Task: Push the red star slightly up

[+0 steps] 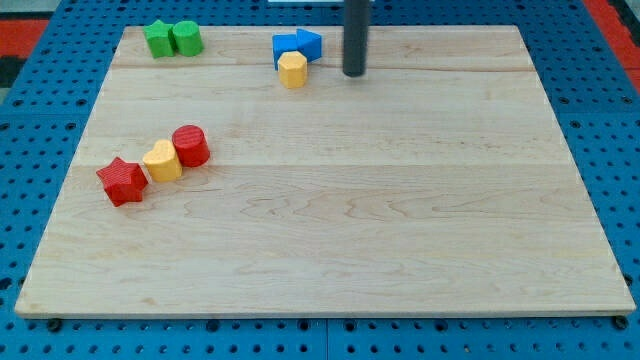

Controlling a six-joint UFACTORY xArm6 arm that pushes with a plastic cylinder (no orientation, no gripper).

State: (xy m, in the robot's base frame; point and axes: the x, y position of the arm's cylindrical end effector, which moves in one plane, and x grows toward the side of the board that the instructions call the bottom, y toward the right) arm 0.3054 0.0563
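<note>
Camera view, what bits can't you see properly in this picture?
- The rod above my tip: cut off by the view's top edge, so the arm is out of sight.
- The blue blocks: pressed together, and the yellow block covers their lower part, so their shapes are unclear.
- The two green blocks: small and touching; exact shapes hard to tell.
- The red star: its far side where it meets the yellow heart is hidden.
</note>
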